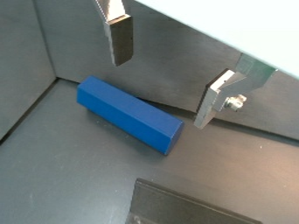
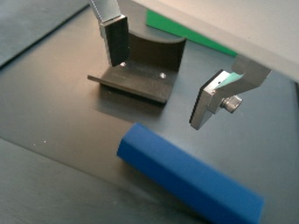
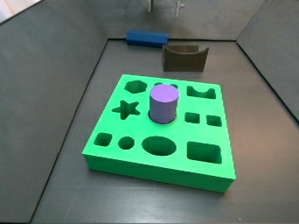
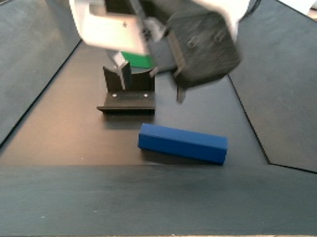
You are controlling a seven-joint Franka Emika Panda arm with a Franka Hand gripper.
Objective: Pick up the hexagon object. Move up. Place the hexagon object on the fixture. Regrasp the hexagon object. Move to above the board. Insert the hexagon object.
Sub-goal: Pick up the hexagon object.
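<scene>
The hexagon object is a long bright blue bar lying flat on the dark floor, seen in both wrist views (image 1: 128, 114) (image 2: 187, 184) and both side views (image 3: 146, 38) (image 4: 183, 143). The fixture (image 2: 142, 70), a dark block with a U-shaped notch, stands beside it (image 3: 184, 58) (image 4: 126, 93). My gripper (image 1: 162, 93) (image 2: 158, 94) is open and empty, hovering above the floor between the bar and the fixture and touching neither. In a side view only its fingertips (image 3: 151, 7) show, at the frame's top edge. The green board (image 3: 128, 144) lies apart from them.
A stubby purple cylinder (image 3: 163, 103) stands upright in a hole of the board. Grey walls (image 3: 76, 70) enclose the floor on the sides and back. A strip of the board (image 2: 187, 39) shows behind the fixture.
</scene>
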